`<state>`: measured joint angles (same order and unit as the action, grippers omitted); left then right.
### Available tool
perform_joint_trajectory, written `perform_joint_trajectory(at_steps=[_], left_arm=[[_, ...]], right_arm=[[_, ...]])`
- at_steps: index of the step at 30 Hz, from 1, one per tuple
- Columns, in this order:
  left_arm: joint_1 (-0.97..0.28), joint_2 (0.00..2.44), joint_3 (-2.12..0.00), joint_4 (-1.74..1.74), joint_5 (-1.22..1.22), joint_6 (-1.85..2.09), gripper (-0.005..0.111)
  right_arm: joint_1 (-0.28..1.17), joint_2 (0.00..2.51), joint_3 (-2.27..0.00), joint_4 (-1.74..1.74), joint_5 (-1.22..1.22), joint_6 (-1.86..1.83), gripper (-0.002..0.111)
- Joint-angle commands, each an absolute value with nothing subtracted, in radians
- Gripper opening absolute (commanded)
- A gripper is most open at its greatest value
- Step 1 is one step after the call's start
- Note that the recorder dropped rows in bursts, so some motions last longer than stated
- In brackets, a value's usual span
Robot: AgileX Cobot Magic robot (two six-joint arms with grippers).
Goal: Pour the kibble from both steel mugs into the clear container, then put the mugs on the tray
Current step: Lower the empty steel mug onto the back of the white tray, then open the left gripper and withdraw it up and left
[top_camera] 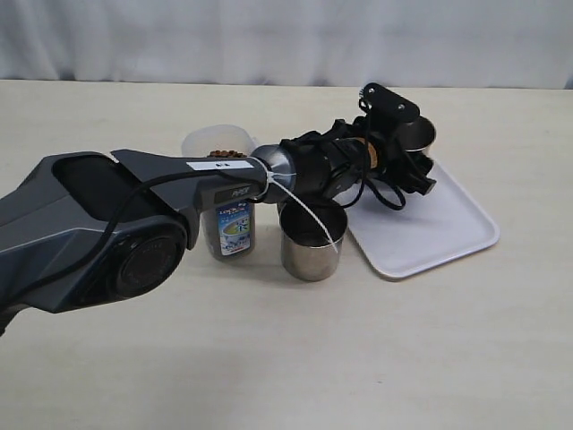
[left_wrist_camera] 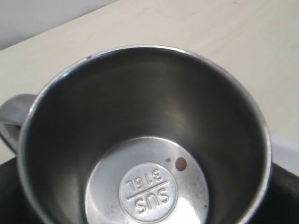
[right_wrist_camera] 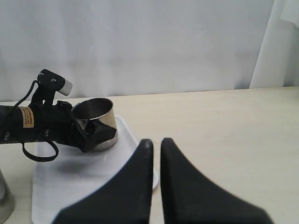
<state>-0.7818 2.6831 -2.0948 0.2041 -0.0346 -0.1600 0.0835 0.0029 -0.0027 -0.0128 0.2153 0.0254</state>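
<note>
left gripper (right_wrist_camera: 95, 130) clasping steel mug (right_wrist_camera: 96, 110) on tray (right_wrist_camera: 70, 186); right gripper (right_wrist_camera: 155, 145) closed, empty

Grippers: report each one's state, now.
Left gripper: closed on a mug at the tray.
Right gripper: closed, empty.

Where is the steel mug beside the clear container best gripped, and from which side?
Likely the steel mug by its round wall below the rim, from the bare table side nearest the exterior camera: it stands upright, the clear container and tray flank it, no handle shows.
</note>
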Motion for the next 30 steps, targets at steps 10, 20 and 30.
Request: perform_joint_trajectory(at_steps=[10,20,30], left_arm=[[-0.78,2.646,-2.1,0.2,-0.009,-0.159,0.08],[-0.78,2.568,-2.1,0.2,0.101,-0.159,0.086],[-0.78,2.375,-2.1,0.196,0.455,-0.211,0.086]], right_arm=[[0.084,0.0,0.0,-0.014,0.214,0.02,0.005],[0.084,0.0,0.0,-0.014,0.214,0.02,0.005],[0.084,0.0,0.0,-0.014,0.214,0.02,0.005]])
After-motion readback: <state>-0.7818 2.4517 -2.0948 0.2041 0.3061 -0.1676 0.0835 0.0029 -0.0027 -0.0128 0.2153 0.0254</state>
